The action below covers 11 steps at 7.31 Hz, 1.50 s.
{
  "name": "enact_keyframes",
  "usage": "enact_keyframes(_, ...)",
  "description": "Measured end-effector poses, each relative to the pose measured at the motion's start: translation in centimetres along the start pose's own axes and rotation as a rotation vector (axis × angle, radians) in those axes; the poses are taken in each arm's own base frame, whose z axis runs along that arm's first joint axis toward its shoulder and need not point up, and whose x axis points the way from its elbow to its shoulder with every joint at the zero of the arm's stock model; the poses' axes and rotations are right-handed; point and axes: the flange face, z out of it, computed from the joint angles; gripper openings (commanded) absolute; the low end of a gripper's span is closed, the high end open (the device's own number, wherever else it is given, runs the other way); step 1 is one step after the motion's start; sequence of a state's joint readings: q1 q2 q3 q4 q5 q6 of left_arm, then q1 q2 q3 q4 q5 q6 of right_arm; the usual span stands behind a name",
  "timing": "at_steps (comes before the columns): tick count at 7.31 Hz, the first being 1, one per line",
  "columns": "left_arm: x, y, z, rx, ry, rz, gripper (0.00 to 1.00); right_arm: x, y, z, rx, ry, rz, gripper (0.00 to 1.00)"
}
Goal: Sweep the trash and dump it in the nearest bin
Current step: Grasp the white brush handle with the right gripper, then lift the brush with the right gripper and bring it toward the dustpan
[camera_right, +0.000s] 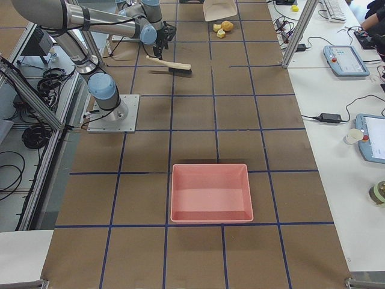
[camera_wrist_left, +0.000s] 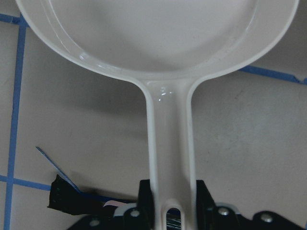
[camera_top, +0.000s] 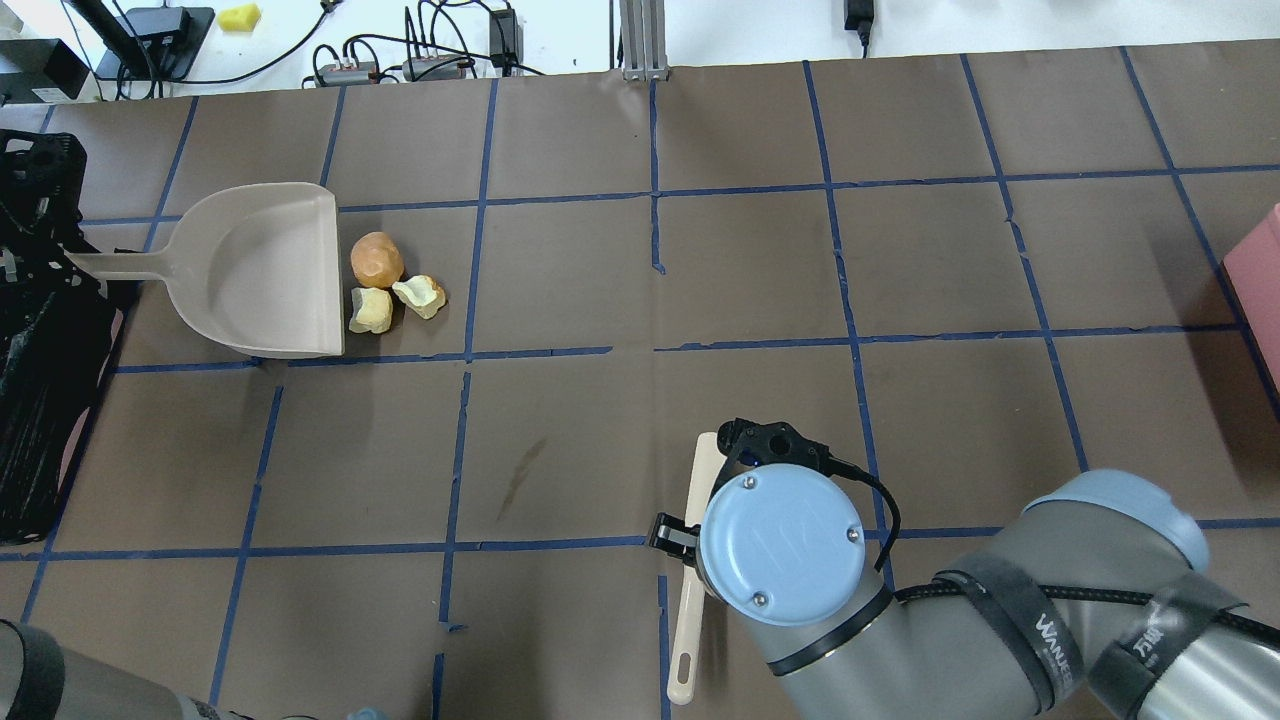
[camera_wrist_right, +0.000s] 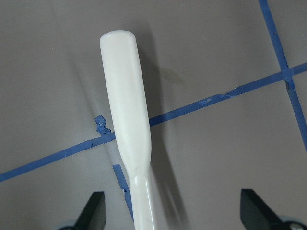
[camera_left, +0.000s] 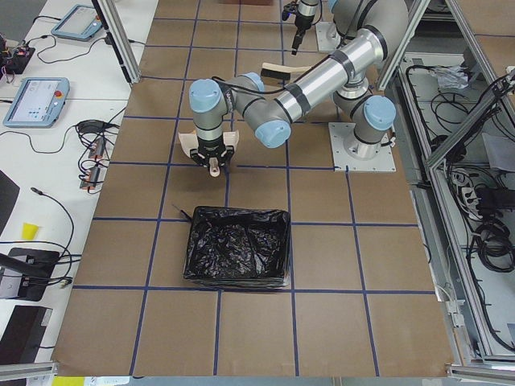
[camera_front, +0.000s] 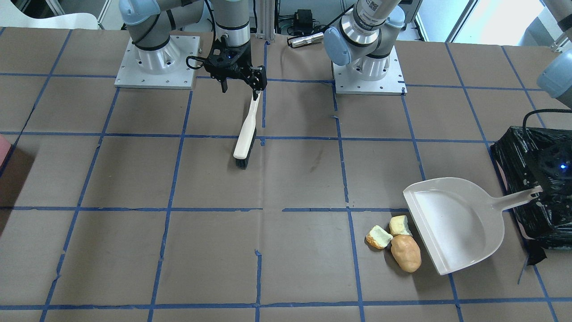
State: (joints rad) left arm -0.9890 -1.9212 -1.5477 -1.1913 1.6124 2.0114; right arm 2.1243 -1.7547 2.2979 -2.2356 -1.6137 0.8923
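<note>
Taped brown table (camera_front: 134,179): trash (camera_front: 405,253) lies just beside the dustpan (camera_front: 447,223) lip, bin (camera_left: 237,245) behind its handle. Left gripper (camera_wrist_left: 171,191) pinches that handle, half lost against the black bag; right gripper (camera_wrist_right: 172,194), spread, straddles the brush (camera_wrist_right: 124,105). Pink tub (camera_right: 210,191) sits well apart.

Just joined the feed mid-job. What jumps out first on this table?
Three lumps of trash sit bunched just outside the open lip of the white dustpan. The left gripper clamps the dustpan's handle near the black-lined bin. Nearer the robot's base, the right gripper is open astride the handle of the white brush, far from the trash.
</note>
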Motion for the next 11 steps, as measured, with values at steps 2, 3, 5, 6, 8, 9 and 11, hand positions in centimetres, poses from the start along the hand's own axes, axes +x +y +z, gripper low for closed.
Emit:
enact_keyframes(2,-1.3,1.2,2.2,0.012,0.023,0.013,0.06,0.2,1.0,1.0,0.007,-0.010,-0.003,1.00)
enact_keyframes(3,-2.0,1.4,4.3,0.024,0.043,0.016,0.06,0.0,1.3,1.6,0.004,-0.004,-0.007,1.00)
enact_keyframes(5,-2.4,1.5,7.0,0.039,0.071,0.017,0.06,-0.8,2.1,3.1,-0.001,0.009,-0.015,0.99)
enact_keyframes(6,-2.5,1.5,7.5,0.042,0.076,0.017,0.06,-1.1,2.7,3.8,0.001,0.019,-0.029,0.99)
enact_keyframes(8,-2.6,1.2,7.8,0.043,0.080,0.022,0.06,-1.1,3.4,5.0,0.004,0.031,-0.030,0.99)
enact_keyframes(9,-2.6,1.0,7.9,0.043,0.081,0.025,0.06,-1.0,3.6,5.3,0.004,0.034,-0.024,0.99)
enact_keyframes(11,-2.5,0.7,8.2,0.047,0.085,0.028,0.07,-1.1,4.1,5.5,0.000,0.037,-0.023,0.98)
